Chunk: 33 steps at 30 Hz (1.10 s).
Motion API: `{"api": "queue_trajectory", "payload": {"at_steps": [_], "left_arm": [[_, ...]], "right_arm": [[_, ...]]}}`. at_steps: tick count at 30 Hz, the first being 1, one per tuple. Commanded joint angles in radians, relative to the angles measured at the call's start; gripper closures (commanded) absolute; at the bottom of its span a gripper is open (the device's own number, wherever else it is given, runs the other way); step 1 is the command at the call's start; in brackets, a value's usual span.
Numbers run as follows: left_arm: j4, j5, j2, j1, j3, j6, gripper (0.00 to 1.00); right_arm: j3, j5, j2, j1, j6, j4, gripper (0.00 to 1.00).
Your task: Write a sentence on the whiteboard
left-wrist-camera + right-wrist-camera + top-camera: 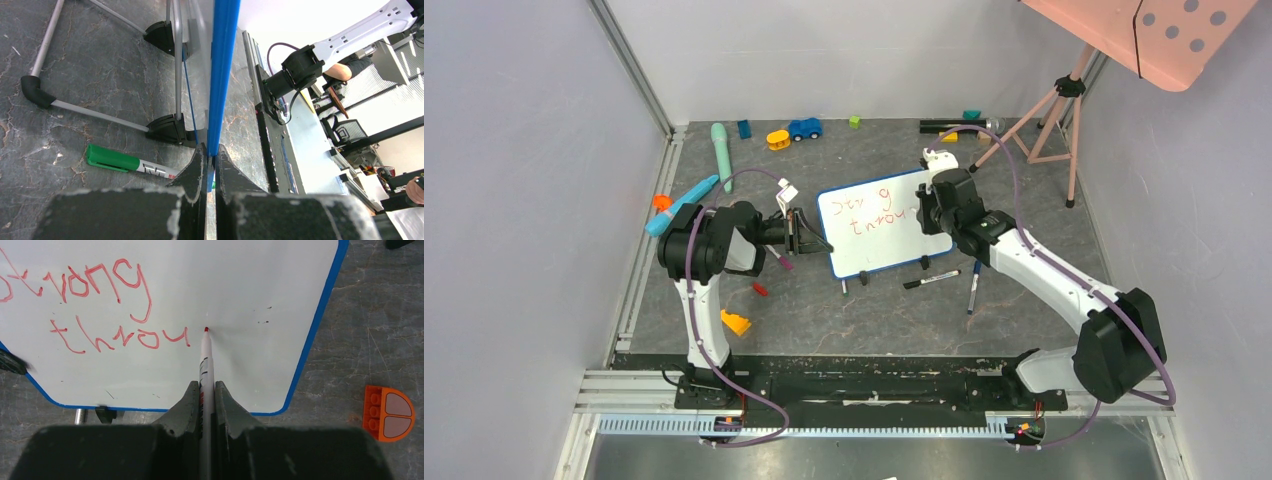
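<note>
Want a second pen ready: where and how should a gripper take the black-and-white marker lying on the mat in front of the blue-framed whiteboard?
Probably mid-barrel, straight down from above, closing across its length. The black-and-white marker lies flat, thin and round, with bare grey mat along both long sides.

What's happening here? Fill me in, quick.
Two robot arms are writing on a small whiteboard. The left gripper is clamped on its blue edge, holding it in place. The right gripper holds a red marker with its tip at the board, just after the last letter. The writing reads "Strong" on one line and "throu" below it, so the sentence is unfinished.
</note>
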Motion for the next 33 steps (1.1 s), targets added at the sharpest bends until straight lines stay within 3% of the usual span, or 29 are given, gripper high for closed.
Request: {"api": "queue_trajectory", "payload": {"at_steps": [1, 18, 33], "left_arm": [[0.080, 0.040, 0.005, -0.013, 0.015, -0.032, 0.98], [0.080, 0.041, 0.010, -0.013, 0.020, -0.035, 0.98], [0.080, 0.043, 0.012, -0.013, 0.023, -0.038, 0.98]], "right_arm": [[0.035, 0.020, 0.004, -0.008, -0.013, 0.013, 1.00], [0.036, -0.057, 0.022, -0.012, -0.019, 0.035, 1.00], [-0.031, -0.030, -0.012, -0.013, -0.013, 0.009, 1.00]]}}
